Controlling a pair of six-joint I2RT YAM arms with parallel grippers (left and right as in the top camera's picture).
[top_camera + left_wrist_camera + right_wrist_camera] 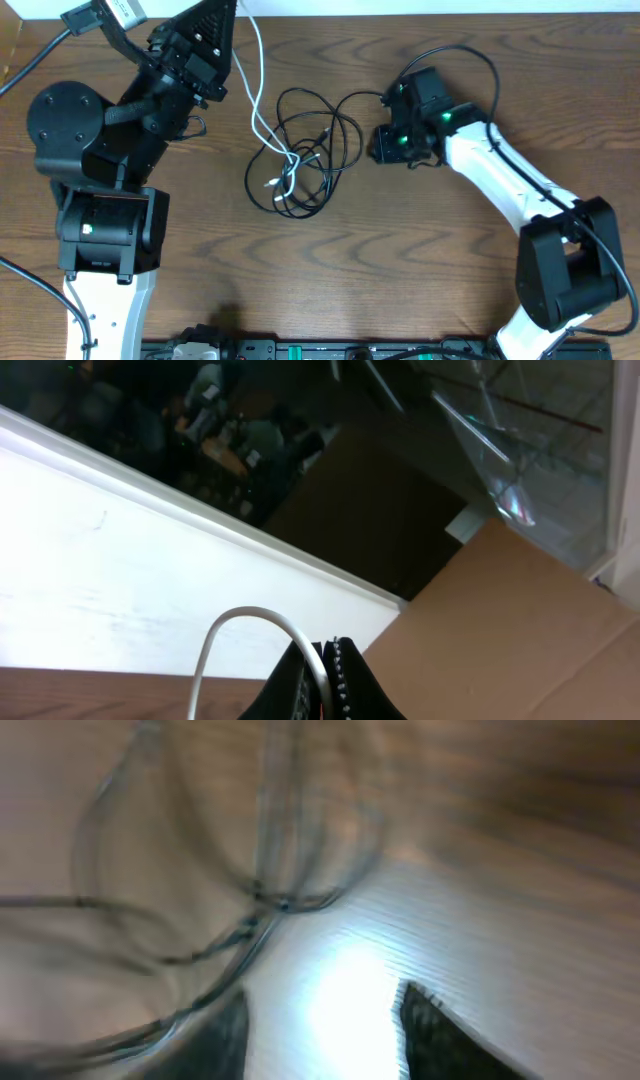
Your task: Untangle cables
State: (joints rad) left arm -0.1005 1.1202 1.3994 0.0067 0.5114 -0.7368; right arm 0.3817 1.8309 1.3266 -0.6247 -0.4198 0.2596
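A tangle of thin black cables (305, 150) lies on the wooden table at the centre, with a white cable (258, 95) running from it up to the far edge. My left gripper (225, 22) is raised at the far left and shut on the white cable (255, 618), which arches out of its closed fingers (327, 672). My right gripper (385, 140) is open and empty, just right of the tangle, low over the table. In the blurred right wrist view its fingers (322, 1030) are spread, with black cable loops (230, 910) ahead of them.
Thicker black cords run from the arm bases at the left (25, 65) and the right (470, 55). A white wall strip (120, 570) and a cardboard panel (520, 630) stand behind the table's far edge. A black equipment bar (300, 350) lies along the front edge.
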